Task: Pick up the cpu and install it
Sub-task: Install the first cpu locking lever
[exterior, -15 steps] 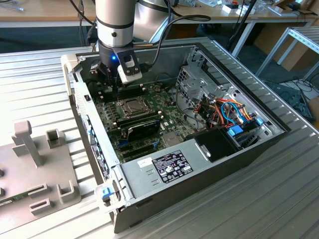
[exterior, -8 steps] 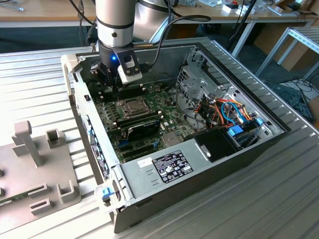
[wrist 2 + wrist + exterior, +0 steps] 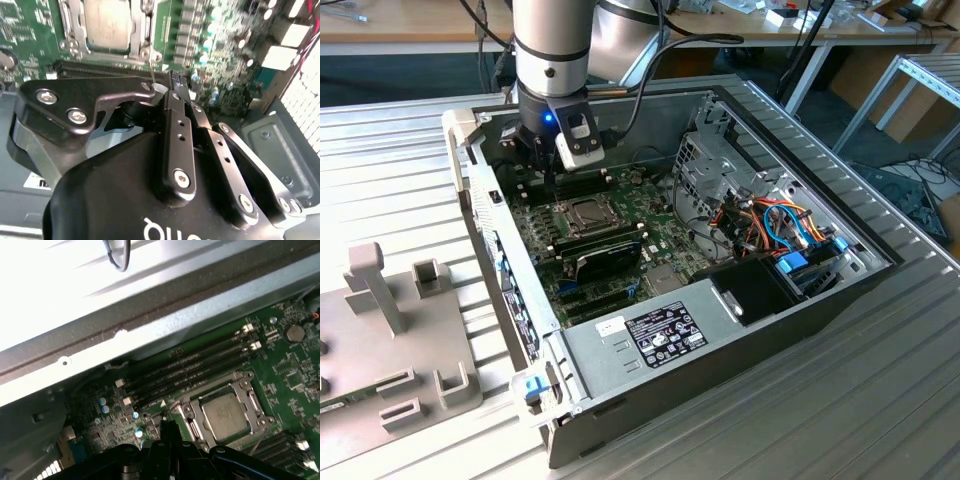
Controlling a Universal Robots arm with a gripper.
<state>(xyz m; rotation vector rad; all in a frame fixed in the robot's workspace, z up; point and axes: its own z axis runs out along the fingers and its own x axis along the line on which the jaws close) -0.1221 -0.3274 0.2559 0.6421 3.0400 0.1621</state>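
At the far left of the exterior view a grey plastic fixture rests on the ribbed metal table. Right of it stands the open computer case, which takes up the middle of the frame.

In the upper left of the frame the arm reaches down into the case. The gripper hangs over the far left part of the green motherboard. In both wrist views its black fingertips are clenched together with nothing between them, and they point at the board close beside the socket frame.

The cpu sits just right of and below the gripper in the exterior view, left of centre in the frame. It lies flat inside the metal socket frame, its dull silver top facing up, apart from the fingertips. Both wrist views show it seated there, with long black memory slots running alongside the socket.

Further right, a perforated metal drive cage stands against the case wall. Next to it lies a tangle of orange and blue cables. At lower centre a silver power supply with a black label lies along the near edge.
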